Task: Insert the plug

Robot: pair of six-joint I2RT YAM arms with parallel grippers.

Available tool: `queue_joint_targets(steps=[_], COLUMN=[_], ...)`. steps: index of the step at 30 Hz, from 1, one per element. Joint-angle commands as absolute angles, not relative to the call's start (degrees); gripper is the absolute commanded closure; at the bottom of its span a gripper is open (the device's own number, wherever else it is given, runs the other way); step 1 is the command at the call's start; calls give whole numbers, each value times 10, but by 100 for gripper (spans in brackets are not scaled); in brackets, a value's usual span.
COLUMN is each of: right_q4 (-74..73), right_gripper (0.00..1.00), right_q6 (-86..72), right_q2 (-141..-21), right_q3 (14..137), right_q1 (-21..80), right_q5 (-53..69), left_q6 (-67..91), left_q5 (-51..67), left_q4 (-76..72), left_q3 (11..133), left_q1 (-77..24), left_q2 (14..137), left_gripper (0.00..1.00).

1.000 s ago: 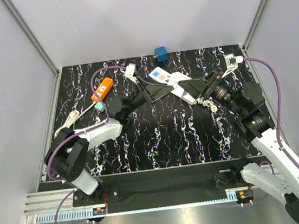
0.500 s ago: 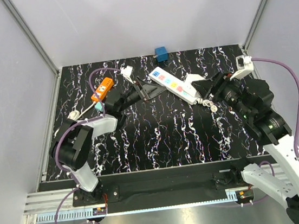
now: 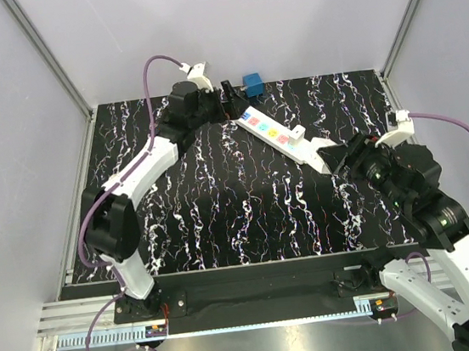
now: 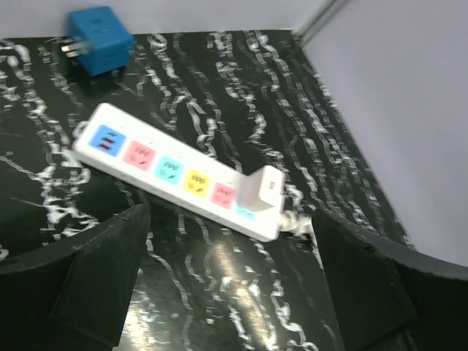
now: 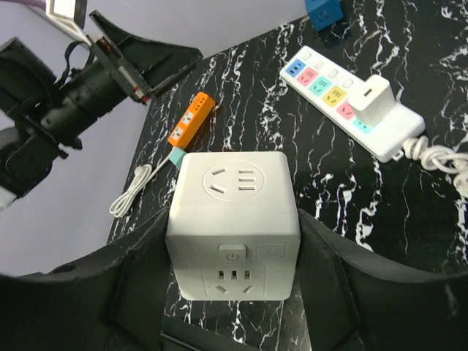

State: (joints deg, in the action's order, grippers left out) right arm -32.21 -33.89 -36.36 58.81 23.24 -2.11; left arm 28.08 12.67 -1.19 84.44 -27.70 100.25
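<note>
Swinging to the upper centre, the left gripper point(image 3: 231, 99), wide open and empty, now nears the blue plug point(image 3: 251, 83), likely for pickup; the right gripper point(image 5: 234, 248) clamps a white cube socket point(image 5: 234, 183).

An orange socket bar point(image 5: 191, 119) is seen lying on the black, white-veined table point(image 3: 248, 217), in the upper left of the right wrist view. A teal plug point(image 5: 178, 156) is seen at its lower end, and a white cable point(image 5: 135, 191) is looped away toward the lower left. The table is enclosed by pale grey walls point(image 3: 224, 22).
</note>
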Motion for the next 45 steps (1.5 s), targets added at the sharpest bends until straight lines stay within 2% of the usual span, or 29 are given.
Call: queue_joint_targets(steps=[1, 3, 4, 12, 20, 26, 45], right_q4=[-325, -343, -350, -352, -334, -323, -317], right_gripper=[100, 100, 100, 100, 100, 100, 100], right_q6=[-348, -346, -341, -347, -345, -346, -345], right_q2=[-340, -334, -329, -310, -330, -331, -322], right_q3=[595, 600, 606, 598, 598, 591, 582], right_q1=[234, 235, 235, 235, 235, 235, 235], right_q5=[-38, -36, -33, -32, -33, -26, -22], left_q6=[244, 271, 285, 316, 328, 339, 446], left_q5=[127, 147, 135, 33, -38, 54, 148], left_q4=[32, 12, 11, 79, 111, 27, -74], left_q3=[867, 878, 901, 1070, 1154, 1182, 1313], left_q1=[-242, -230, -223, -214, -214, -206, -199], left_q2=[1059, 1091, 1118, 1255, 1327, 1389, 1544], left_gripper=[3, 7, 12, 26, 24, 24, 32])
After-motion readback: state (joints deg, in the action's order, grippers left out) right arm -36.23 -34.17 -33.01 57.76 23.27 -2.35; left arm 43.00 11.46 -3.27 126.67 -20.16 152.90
